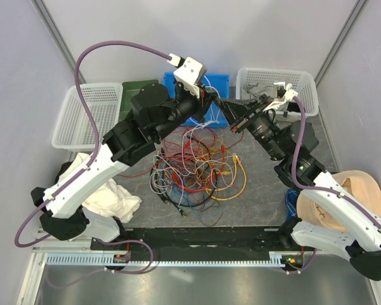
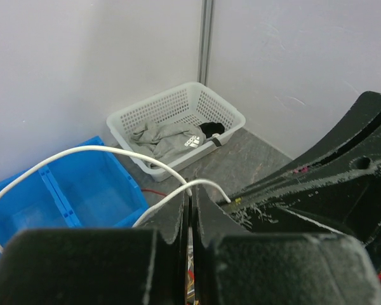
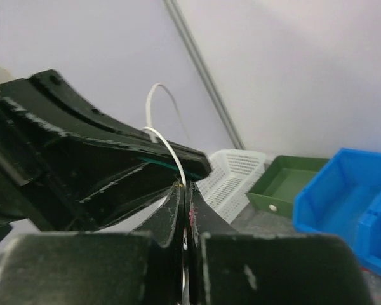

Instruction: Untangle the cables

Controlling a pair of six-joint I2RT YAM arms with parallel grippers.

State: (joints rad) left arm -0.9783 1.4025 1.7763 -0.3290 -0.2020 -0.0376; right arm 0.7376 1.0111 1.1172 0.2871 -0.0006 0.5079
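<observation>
Left fingers (image 2: 173,222) and right fingers (image 3: 168,219) each pinch the white cable (image 2: 82,150); best to part them slowly, lifting it off the tangle (image 1: 193,168).

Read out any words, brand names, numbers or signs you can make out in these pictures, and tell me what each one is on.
"adidas": small white print on the grey garment lying in the white basket, left wrist view. The print is small, so this reading is tentative.
No other text can be read in any view.
</observation>
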